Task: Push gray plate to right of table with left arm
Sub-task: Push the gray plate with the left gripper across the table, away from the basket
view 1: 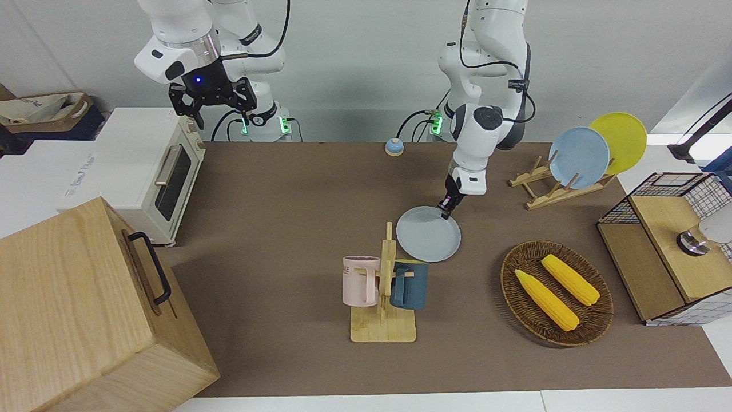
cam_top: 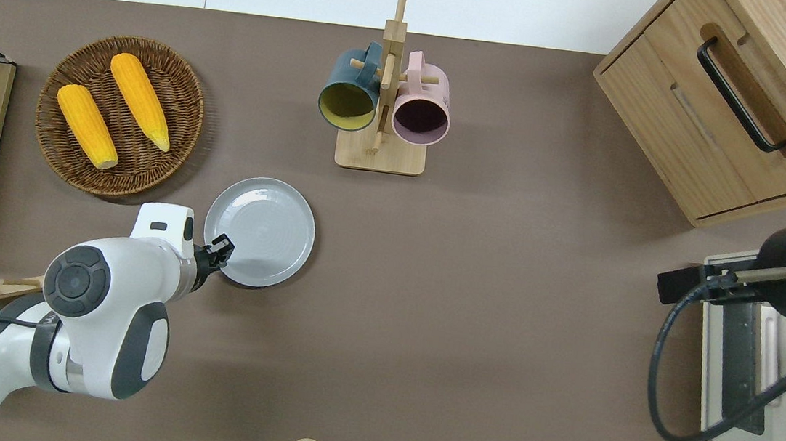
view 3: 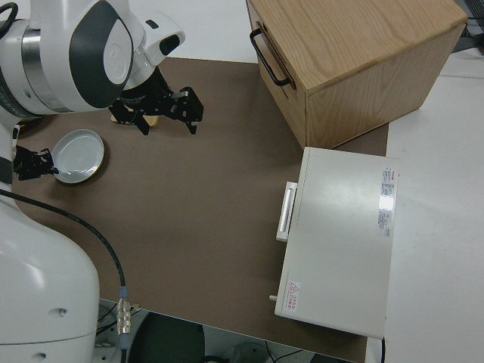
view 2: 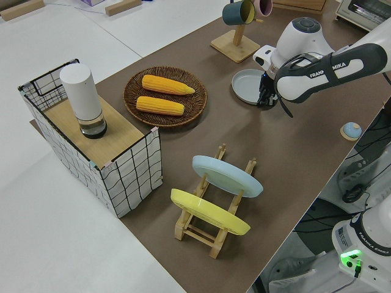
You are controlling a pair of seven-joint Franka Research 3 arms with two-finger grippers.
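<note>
While we take the mug stand as our landmark, we find the gray plate lying flat on the table, nearer to the robots than the stand and a little toward the left arm's end. Our left gripper sits low at the plate's rim on the side nearest the robots, touching or nearly touching it; its fingers are pressed together. Our right gripper is parked, its fingers spread with nothing between them. On the stand hang two mugs, one dark blue and one pink. Toward the left arm's end from the stand we count one wicker basket with two ears of corn in it, and one plate rack with two upright plates, one blue and one yellow. Toward the right arm's end stand one wooden cabinet and one white toaster oven.
</note>
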